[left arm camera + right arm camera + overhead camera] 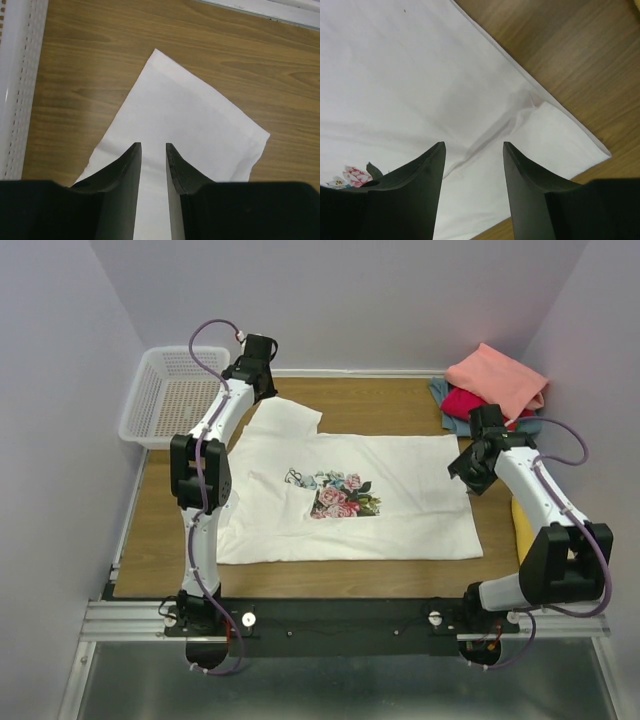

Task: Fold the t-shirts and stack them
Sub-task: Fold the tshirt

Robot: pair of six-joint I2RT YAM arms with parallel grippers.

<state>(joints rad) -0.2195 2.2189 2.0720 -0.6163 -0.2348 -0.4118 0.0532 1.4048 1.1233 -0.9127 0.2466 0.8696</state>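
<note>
White floral t-shirt (400, 510) is lying flat mid-table, with the folded shirts (495, 390) sitting far-right. Left gripper (153, 150) is hovering over the sleeve (190, 115), jaws narrowly apart. Right gripper (472, 147) is hovering near the hem corner (580, 145), jaws wide. Both are empty. Suggest pinching edges squarely and lifting together. The right wrist view is showing the crease near that corner.

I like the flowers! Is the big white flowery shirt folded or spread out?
Spread out: the white floral-print t-shirt lies flat on the wooden table, print showing.
</note>
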